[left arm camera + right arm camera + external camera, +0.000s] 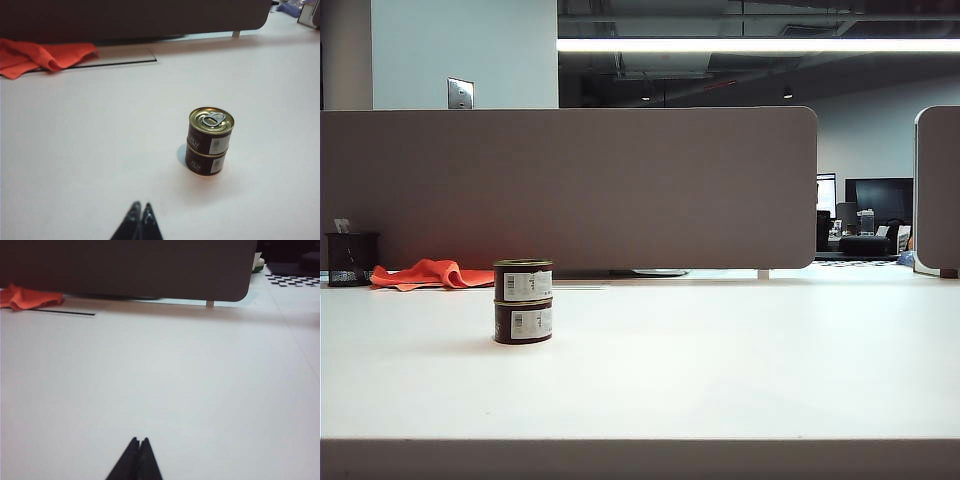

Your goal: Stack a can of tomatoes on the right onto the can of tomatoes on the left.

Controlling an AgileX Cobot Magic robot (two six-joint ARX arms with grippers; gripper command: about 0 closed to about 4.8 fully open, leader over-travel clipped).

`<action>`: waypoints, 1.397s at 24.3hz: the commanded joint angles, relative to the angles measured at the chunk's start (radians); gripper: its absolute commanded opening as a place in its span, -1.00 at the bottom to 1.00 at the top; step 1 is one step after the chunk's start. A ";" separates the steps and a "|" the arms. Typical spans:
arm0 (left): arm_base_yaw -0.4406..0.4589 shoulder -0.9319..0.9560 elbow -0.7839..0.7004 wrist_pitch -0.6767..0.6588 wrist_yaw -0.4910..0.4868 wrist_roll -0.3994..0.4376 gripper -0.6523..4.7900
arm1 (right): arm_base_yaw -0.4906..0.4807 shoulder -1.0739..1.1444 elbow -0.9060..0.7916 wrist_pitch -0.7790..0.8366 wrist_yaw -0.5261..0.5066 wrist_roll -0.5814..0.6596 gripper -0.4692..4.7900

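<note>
Stack looks done. Upper dark-brown tomato can with the gold pull-tab lid (523,279) sits squarely on the lower dark-brown tomato can with the white label (523,323), rims lined up, no visible tilt in either the exterior or the left wrist view. The pair stands toward the left side of the white counter (720,370), nearer its back edge than the front, with the orange cloth (428,273) lying behind it by the grey partition (570,185).

Left pincer (139,212): tips pressed together, nothing between them, well apart from the cans. Right pincer (139,444): same, tips together and empty, over bare counter on the right with no can in its view.

Neither arm shows in the exterior view. My read: nothing left but parking the arms; the stack stands on its own.
</note>
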 commanded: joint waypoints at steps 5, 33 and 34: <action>0.000 0.000 -0.065 0.065 0.003 0.008 -0.78 | 0.000 -0.003 -0.056 0.066 -0.024 -0.003 -0.84; 0.000 -0.279 -0.089 -0.115 0.008 -0.046 -0.78 | 0.000 -0.171 -0.101 0.037 -0.020 0.001 -0.84; 0.000 -0.279 -0.089 -0.112 0.008 -0.045 -0.78 | 0.003 -0.193 -0.101 0.021 -0.021 0.001 -0.84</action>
